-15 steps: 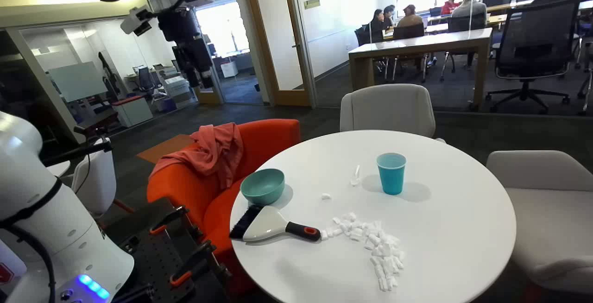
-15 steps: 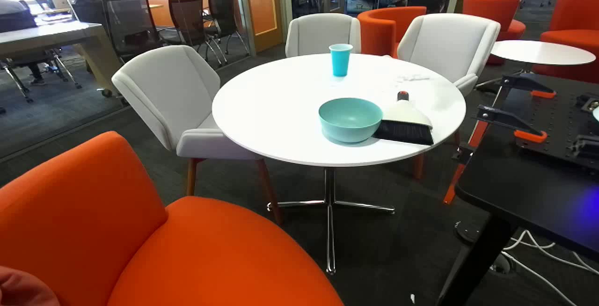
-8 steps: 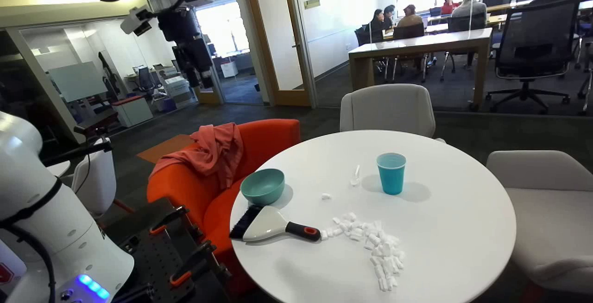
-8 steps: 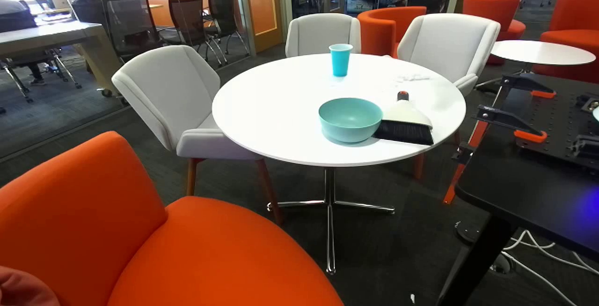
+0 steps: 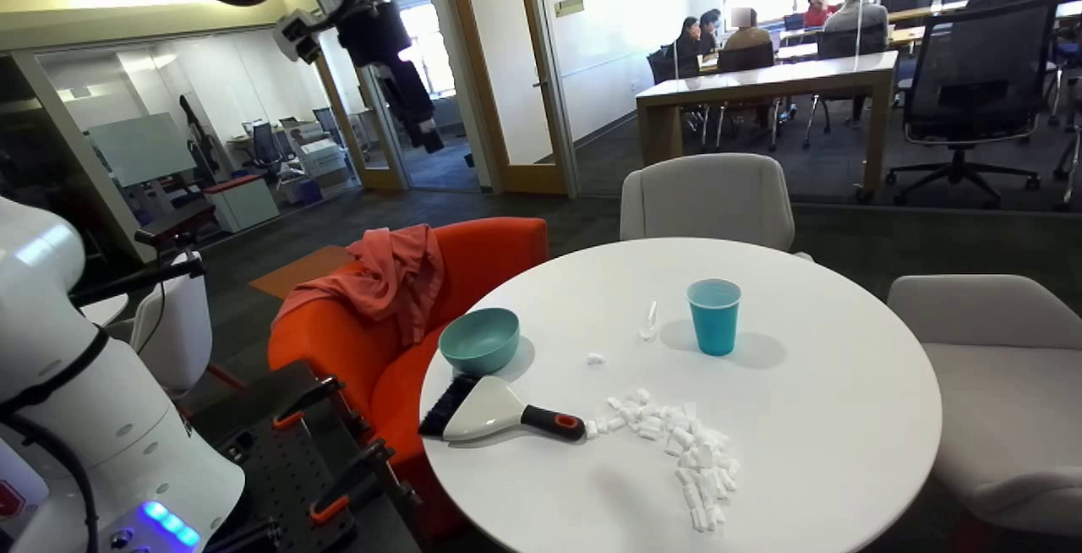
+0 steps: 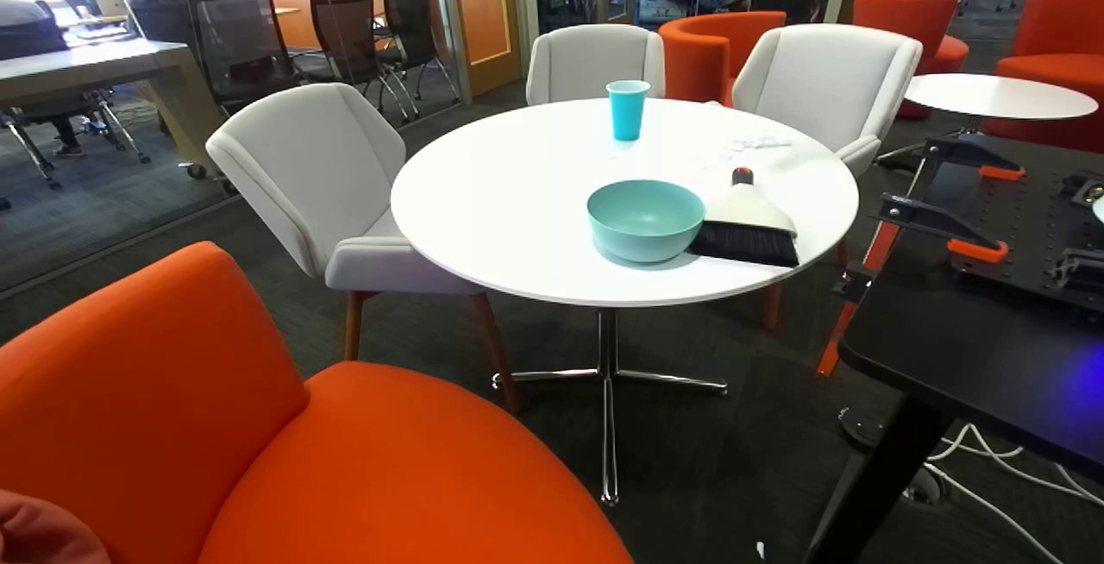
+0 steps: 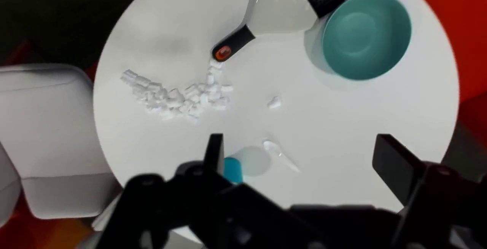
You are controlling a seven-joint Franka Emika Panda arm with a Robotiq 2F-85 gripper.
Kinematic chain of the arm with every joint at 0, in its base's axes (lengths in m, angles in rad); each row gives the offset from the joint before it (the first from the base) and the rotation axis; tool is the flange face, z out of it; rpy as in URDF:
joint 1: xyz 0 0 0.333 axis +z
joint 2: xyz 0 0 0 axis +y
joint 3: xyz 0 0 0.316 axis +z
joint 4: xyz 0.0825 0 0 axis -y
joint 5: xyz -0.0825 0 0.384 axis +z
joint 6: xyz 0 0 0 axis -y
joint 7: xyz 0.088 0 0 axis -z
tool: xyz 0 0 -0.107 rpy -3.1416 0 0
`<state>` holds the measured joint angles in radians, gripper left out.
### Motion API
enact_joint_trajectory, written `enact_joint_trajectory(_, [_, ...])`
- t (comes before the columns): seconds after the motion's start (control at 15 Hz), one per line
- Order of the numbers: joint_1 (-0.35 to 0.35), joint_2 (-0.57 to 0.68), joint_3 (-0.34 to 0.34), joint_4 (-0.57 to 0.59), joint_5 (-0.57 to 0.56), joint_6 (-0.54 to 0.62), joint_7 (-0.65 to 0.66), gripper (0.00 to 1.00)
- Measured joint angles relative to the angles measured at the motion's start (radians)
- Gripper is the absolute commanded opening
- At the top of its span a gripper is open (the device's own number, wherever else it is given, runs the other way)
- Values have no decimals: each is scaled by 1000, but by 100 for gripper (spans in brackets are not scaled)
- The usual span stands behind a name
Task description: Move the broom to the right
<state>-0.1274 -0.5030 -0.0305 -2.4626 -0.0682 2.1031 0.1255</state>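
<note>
The broom is a small hand brush with a black handle, an orange-red accent, a pale whitish body and dark bristles. It lies flat on the white round table near the teal bowl, in both exterior views (image 5: 490,411) (image 6: 749,206). In the wrist view the broom (image 7: 281,9) is at the top, its bristles beside the bowl and its handle end at the white scraps. My gripper (image 5: 427,137) is in the air, well above and away from the broom. In the wrist view the gripper (image 7: 298,152) has its fingers wide apart with nothing between them.
The teal bowl (image 5: 479,340) stands beside the bristles. White crumpled scraps (image 5: 689,443) lie past the handle end. A blue cup (image 5: 714,316) and a clear plastic spoon (image 5: 649,322) are on the white table (image 5: 811,418). An orange chair (image 5: 499,250) and pale chairs (image 5: 708,198) surround it.
Over the last half second the arm and gripper have moved to the right in an exterior view, and the gripper has turned somewhat. The broom and the other table items have not moved.
</note>
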Motion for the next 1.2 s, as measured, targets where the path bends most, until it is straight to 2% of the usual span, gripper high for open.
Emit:
enact_joint_trajectory(0.33, [-97, 295, -44, 156, -46, 186, 159, 100])
enact_joint_trajectory(0.67, [-105, 571, -81, 361, -51, 213, 254, 100])
enact_joint_trajectory(0.93, [-104, 598, -84, 392, -51, 213, 256, 100])
enact_joint_trajectory(1.2, [-87, 599, -100, 366, -27, 230, 258, 100])
